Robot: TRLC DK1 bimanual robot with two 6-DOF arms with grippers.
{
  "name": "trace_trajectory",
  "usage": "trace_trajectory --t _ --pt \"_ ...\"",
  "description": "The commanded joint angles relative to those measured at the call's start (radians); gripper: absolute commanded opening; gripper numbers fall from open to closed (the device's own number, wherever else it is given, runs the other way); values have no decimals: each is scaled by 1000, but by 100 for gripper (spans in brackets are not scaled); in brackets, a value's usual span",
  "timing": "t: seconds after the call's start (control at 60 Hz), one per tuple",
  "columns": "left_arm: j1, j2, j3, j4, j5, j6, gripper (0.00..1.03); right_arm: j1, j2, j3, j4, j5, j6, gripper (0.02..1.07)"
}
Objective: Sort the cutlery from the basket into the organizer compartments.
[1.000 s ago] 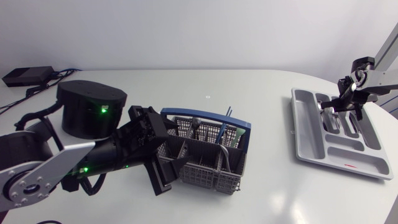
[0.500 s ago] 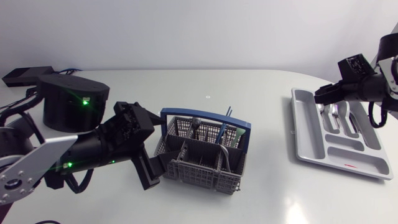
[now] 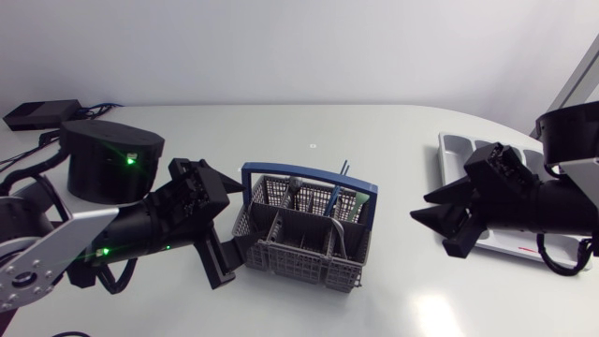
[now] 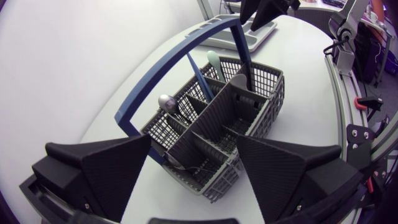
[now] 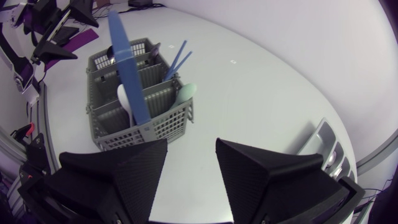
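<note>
The grey wire basket (image 3: 301, 245) with a blue handle (image 3: 309, 175) stands mid-table and holds several pieces: blue sticks (image 3: 345, 168), a pale green spoon (image 3: 360, 197) and a dark utensil (image 3: 295, 184). My left gripper (image 3: 232, 225) is open at the basket's left end; in the left wrist view the basket (image 4: 217, 118) sits just ahead of the open fingers (image 4: 112, 168). My right gripper (image 3: 421, 208) hangs open and empty between the basket and the grey organizer (image 3: 456, 150), pointing at the basket (image 5: 134, 102). The right arm hides most of the organizer.
The black round part (image 3: 112, 159) with a green light at the left is part of my left arm. Bare white table lies between basket and organizer and along the front edge. A corner of the organizer (image 5: 326, 146) shows beside my right gripper (image 5: 191, 146).
My right gripper has left the organizer, opened, and swung left and up toward the basket. My left arm has shifted slightly, its gripper still open at the basket's left end.
</note>
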Motion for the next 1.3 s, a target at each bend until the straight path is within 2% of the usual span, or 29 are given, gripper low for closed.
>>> trace_trajectory --t 0.0,0.217,0.517,1.017,1.25,1.283 --pt "-1 7 -38 -2 1 29 95 53 -10 -41 -21 -14 -3 61" --pt "0 19 -60 10 1 46 95 190 10 -53 2 -13 51 61" --pt "26 25 -90 45 1 70 95 248 202 -11 155 33 88 60" --pt "121 102 -112 142 1 116 95 299 564 295 229 112 106 60" --pt "115 119 -104 156 1 115 95 299 517 267 242 110 97 61" --pt "112 119 -104 156 1 113 95 299 486 244 253 110 97 65"
